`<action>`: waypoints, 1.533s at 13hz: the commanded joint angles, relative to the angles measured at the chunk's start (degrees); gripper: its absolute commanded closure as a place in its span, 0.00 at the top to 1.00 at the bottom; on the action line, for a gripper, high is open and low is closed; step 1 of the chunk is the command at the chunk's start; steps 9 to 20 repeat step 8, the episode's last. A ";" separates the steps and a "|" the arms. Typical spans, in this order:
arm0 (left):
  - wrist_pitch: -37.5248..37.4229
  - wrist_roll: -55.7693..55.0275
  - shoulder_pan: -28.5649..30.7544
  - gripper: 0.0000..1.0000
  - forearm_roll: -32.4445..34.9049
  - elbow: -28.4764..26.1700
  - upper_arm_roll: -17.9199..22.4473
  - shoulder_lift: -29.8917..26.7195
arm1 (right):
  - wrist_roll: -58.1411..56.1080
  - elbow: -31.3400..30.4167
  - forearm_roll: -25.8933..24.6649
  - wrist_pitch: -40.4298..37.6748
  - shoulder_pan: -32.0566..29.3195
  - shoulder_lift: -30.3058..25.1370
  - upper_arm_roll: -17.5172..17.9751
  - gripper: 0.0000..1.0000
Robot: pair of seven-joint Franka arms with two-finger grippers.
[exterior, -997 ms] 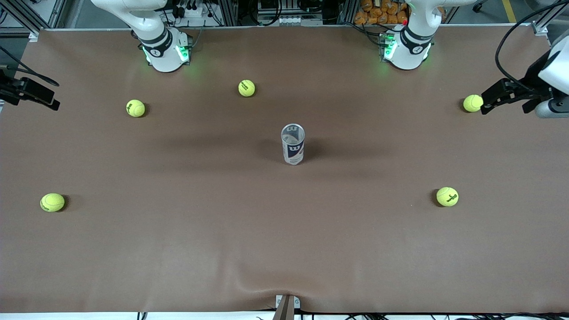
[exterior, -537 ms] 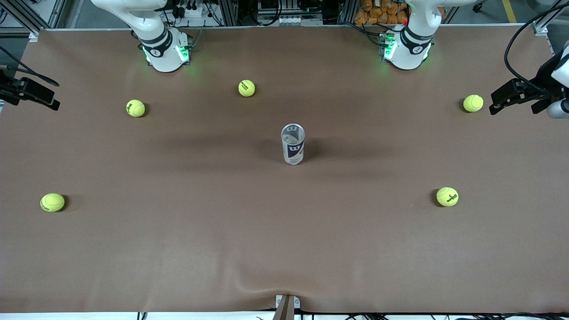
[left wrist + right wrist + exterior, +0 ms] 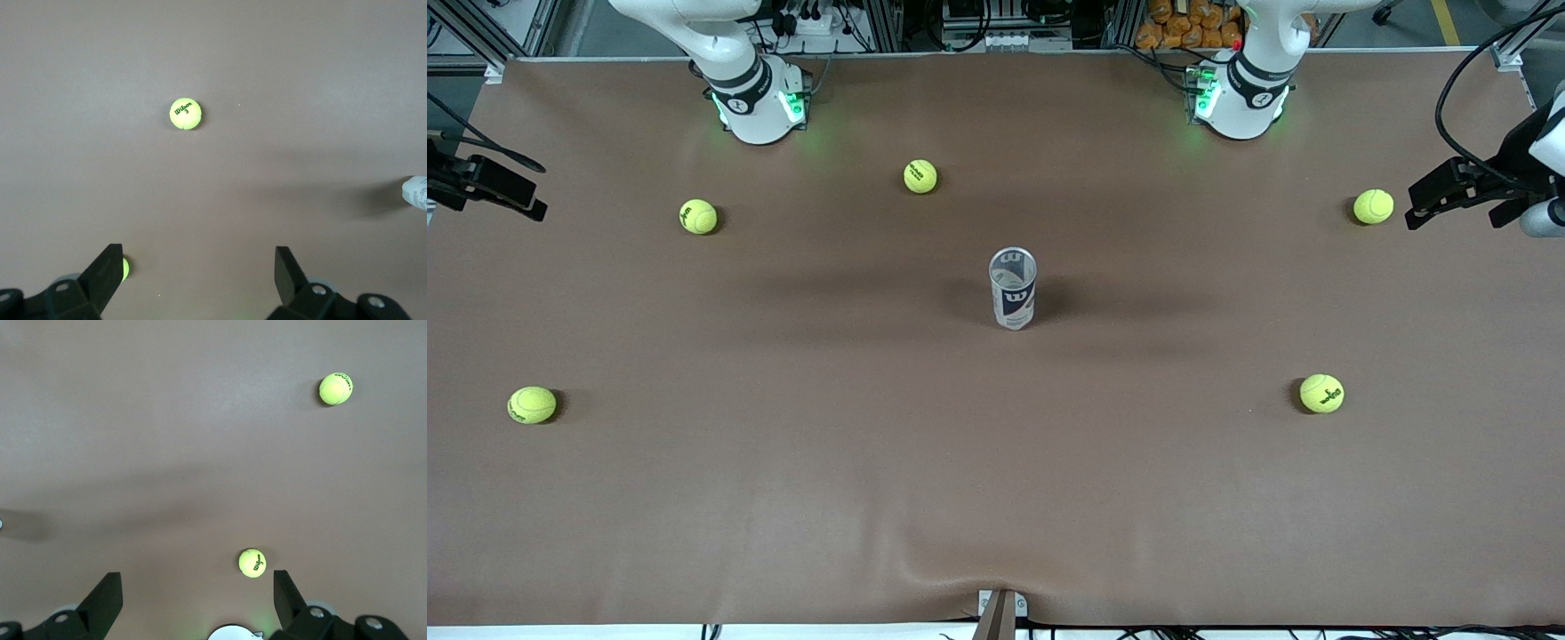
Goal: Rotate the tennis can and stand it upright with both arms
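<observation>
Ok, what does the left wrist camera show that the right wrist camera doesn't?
Only the left wrist view: the open left pincer over the left arm's end of the table, with a ball peeking out beside one finger. Only the right wrist view: the open right pincer over the right arm's end, and a white robot base with a green glow. Both: the brown table, a sliver of the tennis can at the edge, two tennis balls each, and neither pincer holding anything.
</observation>
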 commanded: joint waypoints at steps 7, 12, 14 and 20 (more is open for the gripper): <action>-0.78 0.86 0.40 1.00 -0.90 0.05 -0.11 -0.66 | 0.94 0.28 -0.14 -0.39 0.99 0.43 -0.11 1.00; -0.78 0.77 0.31 1.00 -0.90 0.05 -0.11 -0.66 | 0.94 0.28 -0.14 -0.39 0.99 0.52 -0.11 1.00; -0.78 0.77 0.31 1.00 -0.90 0.05 -0.11 -0.66 | 0.94 0.28 -0.14 -0.39 0.99 0.52 -0.11 1.00; -0.78 0.77 0.31 1.00 -0.90 0.05 -0.11 -0.66 | 0.94 0.28 -0.14 -0.39 0.99 0.52 -0.11 1.00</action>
